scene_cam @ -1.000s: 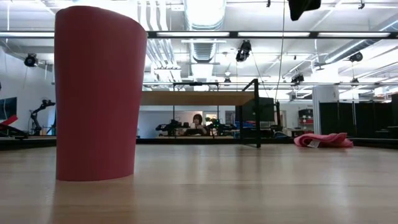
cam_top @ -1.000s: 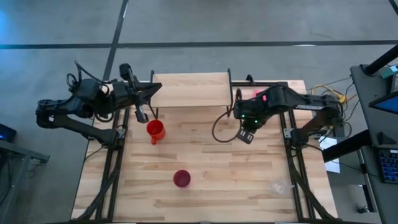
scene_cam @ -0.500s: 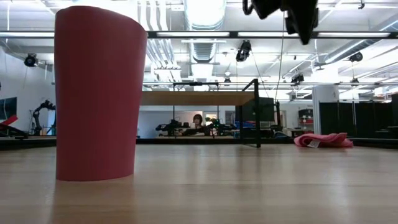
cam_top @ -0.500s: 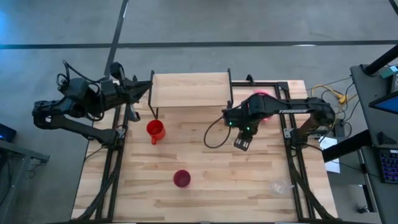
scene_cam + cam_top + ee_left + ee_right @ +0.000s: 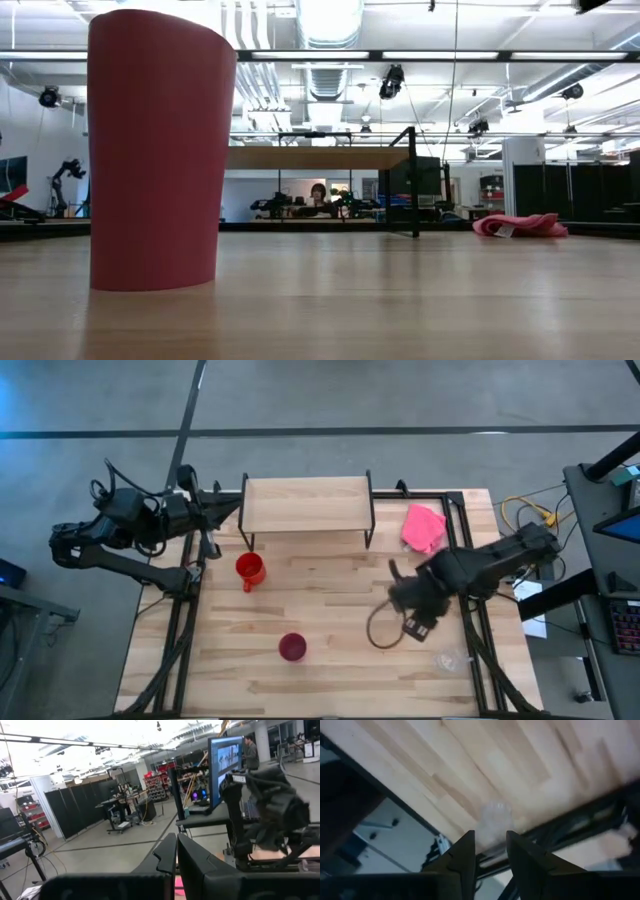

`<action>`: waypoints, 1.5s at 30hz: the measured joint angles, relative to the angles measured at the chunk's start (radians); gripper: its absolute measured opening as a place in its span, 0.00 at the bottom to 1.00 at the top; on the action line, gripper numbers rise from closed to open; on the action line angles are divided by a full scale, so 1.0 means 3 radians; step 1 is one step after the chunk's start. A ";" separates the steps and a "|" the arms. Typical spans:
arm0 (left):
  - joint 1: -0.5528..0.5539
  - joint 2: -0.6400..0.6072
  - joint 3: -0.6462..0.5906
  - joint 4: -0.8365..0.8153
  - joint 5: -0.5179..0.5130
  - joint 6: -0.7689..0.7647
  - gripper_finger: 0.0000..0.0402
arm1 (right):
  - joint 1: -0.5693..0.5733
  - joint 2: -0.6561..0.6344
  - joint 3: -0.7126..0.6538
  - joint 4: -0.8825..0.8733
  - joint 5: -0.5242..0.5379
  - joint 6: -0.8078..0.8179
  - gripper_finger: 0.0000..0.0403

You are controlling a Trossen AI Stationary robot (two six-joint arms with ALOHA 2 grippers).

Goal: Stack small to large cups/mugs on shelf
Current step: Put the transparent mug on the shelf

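Observation:
A small clear glass cup [image 5: 450, 658] lies on its side near the table's near right corner; it also shows in the right wrist view [image 5: 495, 817]. A red-orange mug [image 5: 249, 569] stands left of the centre. A magenta tumbler [image 5: 292, 647] stands upright near the front, and looms large in the low view [image 5: 160, 150]. The wooden shelf [image 5: 305, 503] stands on black legs at the far edge. My right gripper [image 5: 418, 628] is open above the table, just left of the glass cup, touching nothing. My left gripper [image 5: 228, 507] is shut and empty at the far left by the shelf.
A pink cloth [image 5: 423, 526] lies at the far right beside the shelf. A black cable loop [image 5: 382, 630] hangs from the right arm over the table. Black frame rails [image 5: 480, 640] run along the table's left and right edges.
My right gripper has swung from beside the shelf's right end toward the table's near right corner, toward the glass cup, opening partway. My left gripper has barely moved. The cups have not moved.

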 joint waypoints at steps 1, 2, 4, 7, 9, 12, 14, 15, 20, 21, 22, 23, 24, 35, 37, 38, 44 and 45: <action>0.0000 0.0008 0.0000 0.0001 0.0000 0.0000 0.00 | 0.0090 -0.0055 -0.0042 0.0005 0.0001 0.0219 0.26; 0.0001 0.0014 0.0000 -0.0001 0.0000 0.0000 0.00 | 0.0179 -0.0116 -0.0097 0.0008 0.0002 0.0435 0.26; 0.0000 0.0026 0.0000 -0.0002 0.0000 0.0000 0.00 | 0.0348 -0.0233 -0.0220 0.0009 0.0003 0.0846 0.26; 0.0001 0.0060 0.0000 -0.0003 0.0000 0.0000 0.00 | 0.0579 -0.0432 -0.0455 0.0107 0.0003 0.1370 0.26; 0.0000 0.0084 0.0000 -0.0005 0.0000 0.0000 0.00 | 0.0698 -0.0572 -0.0650 0.0379 0.0004 0.1630 0.26; 0.0000 0.0124 -0.0001 -0.0005 0.0000 -0.0006 0.00 | 0.0865 -0.0782 -0.1004 0.0957 0.0009 0.2004 0.26; 0.0000 0.0158 -0.0001 -0.0002 0.0000 -0.0009 0.00 | 0.0958 -0.0897 -0.1268 0.1418 0.0010 0.2242 0.26; 0.0000 0.0172 -0.0001 -0.0002 0.0000 -0.0009 0.00 | 0.1004 -0.0943 -0.1412 0.1648 0.0009 0.2378 0.26; 0.0000 0.0233 -0.0003 0.0007 0.0000 -0.0076 0.00 | 0.1222 -0.1009 -0.2030 0.2462 0.0008 0.3014 0.26; 0.0000 0.0243 -0.0003 0.0010 0.0000 -0.0086 0.00 | 0.1263 -0.1007 -0.2117 0.2567 -0.0006 0.3130 0.26; 0.0000 0.0251 -0.0003 0.0011 0.0000 -0.0089 0.00 | 0.1301 -0.1006 -0.2187 0.2655 -0.0012 0.3234 0.26; 0.0000 0.0258 -0.0003 0.0015 0.0000 -0.0088 0.00 | 0.1341 -0.1006 -0.2238 0.2716 -0.0014 0.3331 0.26; 0.0000 0.0260 -0.0003 0.0022 0.0000 -0.0088 0.00 | 0.1380 -0.1008 -0.2278 0.2759 -0.0014 0.3417 0.26; 0.0001 0.0275 -0.0003 0.0060 0.0000 -0.0090 0.00 | 0.1593 -0.1003 -0.2322 0.2770 -0.0011 0.3777 0.26; 0.0001 0.0283 -0.0003 0.0070 0.0000 -0.0090 0.00 | 0.1598 -0.0981 -0.2362 0.2766 -0.0005 0.3824 0.26; 0.0001 0.0284 -0.0003 0.0081 0.0000 -0.0090 0.00 | 0.1598 -0.0970 -0.2381 0.2764 -0.0003 0.3831 0.26; 0.0001 0.0305 -0.0003 0.0098 0.0000 -0.0090 0.00 | 0.1598 -0.0833 -0.2407 0.2827 0.0003 0.3830 0.26; 0.0001 0.0313 -0.0003 0.0108 0.0000 -0.0090 0.00 | 0.1598 -0.0810 -0.2407 0.2858 0.0003 0.3830 0.26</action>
